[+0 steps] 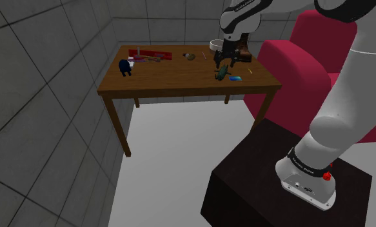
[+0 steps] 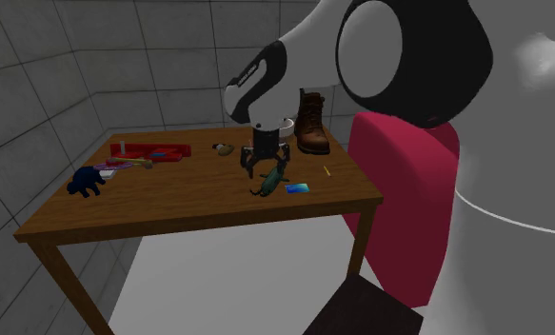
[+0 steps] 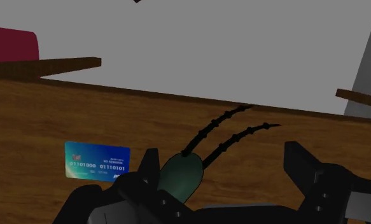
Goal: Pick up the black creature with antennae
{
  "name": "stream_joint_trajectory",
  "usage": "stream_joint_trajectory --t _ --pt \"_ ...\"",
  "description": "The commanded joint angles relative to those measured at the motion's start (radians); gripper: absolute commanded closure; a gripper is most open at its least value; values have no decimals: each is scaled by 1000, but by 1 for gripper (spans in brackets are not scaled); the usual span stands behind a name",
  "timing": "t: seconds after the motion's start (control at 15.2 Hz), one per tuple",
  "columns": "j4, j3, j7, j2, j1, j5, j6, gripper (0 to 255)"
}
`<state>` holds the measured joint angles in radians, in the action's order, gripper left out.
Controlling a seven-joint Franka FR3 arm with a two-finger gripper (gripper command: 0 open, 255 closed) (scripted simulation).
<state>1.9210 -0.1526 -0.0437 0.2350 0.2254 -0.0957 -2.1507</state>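
The creature has a dark green head and two black beaded antennae that point toward the table's near edge. It lies near the front right of the wooden table. In the exterior views the creature sits just under my hand. My gripper is above the table with its fingers apart, one on each side of the creature. One finger is close beside the head. Bare wood shows between the head and the other finger.
A blue card lies beside the creature. A dark blue figure, a red tray, a brown boot and a white cup stand farther back. A red armchair flanks the table.
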Motion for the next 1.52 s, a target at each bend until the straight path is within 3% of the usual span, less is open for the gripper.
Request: stream_joint_trajectory --t 0.0,0.66,1.32,1.39,1.45 --pt "-80 -8 9 80 19 -15 0 0" --pt "-518 -25 19 456 126 -80 63 0" --pt "-499 -18 27 508 130 -90 -7 0" --pt "-497 -18 26 507 130 -90 -9 255" --pt "-497 -18 26 507 130 -90 -9 255"
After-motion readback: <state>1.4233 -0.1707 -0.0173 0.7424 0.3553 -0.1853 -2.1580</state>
